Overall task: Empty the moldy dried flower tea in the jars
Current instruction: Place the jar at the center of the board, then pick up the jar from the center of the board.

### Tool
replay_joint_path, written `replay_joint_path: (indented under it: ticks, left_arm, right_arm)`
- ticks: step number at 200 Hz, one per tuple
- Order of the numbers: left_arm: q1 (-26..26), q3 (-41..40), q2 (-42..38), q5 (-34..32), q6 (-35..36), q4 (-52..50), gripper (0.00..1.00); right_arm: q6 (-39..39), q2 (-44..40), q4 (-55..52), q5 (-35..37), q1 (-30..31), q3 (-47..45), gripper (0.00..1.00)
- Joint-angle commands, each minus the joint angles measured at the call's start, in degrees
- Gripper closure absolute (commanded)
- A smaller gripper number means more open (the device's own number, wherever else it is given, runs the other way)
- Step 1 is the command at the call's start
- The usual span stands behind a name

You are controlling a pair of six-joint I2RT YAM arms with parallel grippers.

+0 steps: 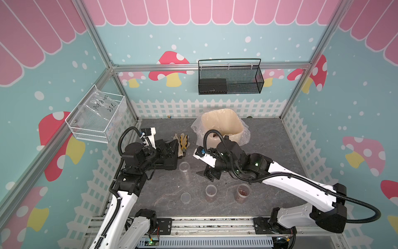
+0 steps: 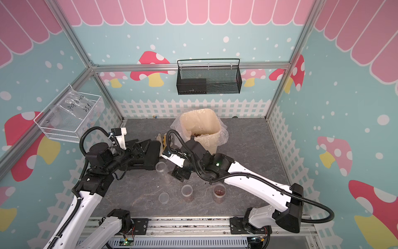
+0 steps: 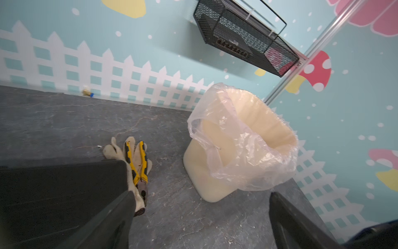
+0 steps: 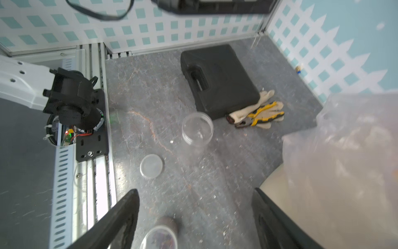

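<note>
A tall clear jar (image 1: 184, 170) (image 4: 197, 129) stands empty and uncapped mid-table, with a loose round lid (image 1: 185, 197) (image 4: 151, 166) in front of it. Two shorter jars (image 1: 211, 191) (image 1: 243, 191) near the front hold reddish-brown dried flower tea (image 1: 243, 191). More tea bits lie inside the cream bin (image 2: 197, 135). My right gripper (image 1: 206, 174) (image 4: 196, 190) hovers open and empty just right of the empty jar, above a tea jar (image 4: 160, 237). My left gripper (image 1: 172, 148) (image 3: 201, 194) is open and empty above the black case, facing the bin.
The cream bin (image 1: 234, 138) (image 3: 200, 163) with its clear bag liner stands at the back centre. A black tool case (image 4: 217, 79) lies at the left, with yellow pliers (image 1: 183, 143) (image 3: 137, 166) on a glove (image 3: 112, 148) beside it. A black mesh basket (image 1: 230, 77) hangs on the back wall.
</note>
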Motion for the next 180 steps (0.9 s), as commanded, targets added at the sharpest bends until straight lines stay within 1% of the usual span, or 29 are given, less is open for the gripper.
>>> replay_joint_path:
  ticks: [1,20,34,47,65,103,113,147,180]
  left_arm:
    - [-1.97,0.04,0.03,5.89,2.03,2.02,0.01]
    - [-5.11,0.01,0.42,4.54,3.05,1.04,0.01]
    - [-8.06,0.18,1.03,2.96,4.04,0.09,0.01]
    - [-10.16,0.36,1.67,1.55,5.59,-0.89,0.01]
    - [-10.4,0.43,1.58,0.13,5.97,-1.67,0.01]
    - [-10.36,-1.03,-0.66,-1.56,6.32,-1.82,0.01]
    - [-10.35,-1.17,-0.81,-1.55,6.32,-2.03,0.01]
    - [-10.35,-1.39,-0.76,-1.21,6.06,-2.56,0.01]
    - [-10.35,-1.48,-0.93,-1.63,6.22,-2.95,0.01]
  right_arm:
    - [-0.97,-5.34,4.06,-3.16,0.52,-7.12,0.14]
    - [-1.39,-9.89,6.96,-5.45,0.49,-14.53,0.14]
    - [-3.44,-13.06,9.15,-8.06,0.55,-20.33,0.14]
    - [-5.83,-14.66,11.05,-9.06,0.57,-24.55,0.14]
    - [-9.47,-14.96,12.57,-9.28,0.5,-28.11,0.15]
    - [-16.81,-11.47,13.83,-11.54,0.56,-29.4,0.17]
    - [-17.65,-10.26,14.27,-11.86,0.61,-29.38,0.17]
    - [-20.2,-6.91,15.36,-10.99,0.6,-29.22,0.21]
    - [-22.3,-5.27,15.83,-10.78,0.63,-29.4,0.25]
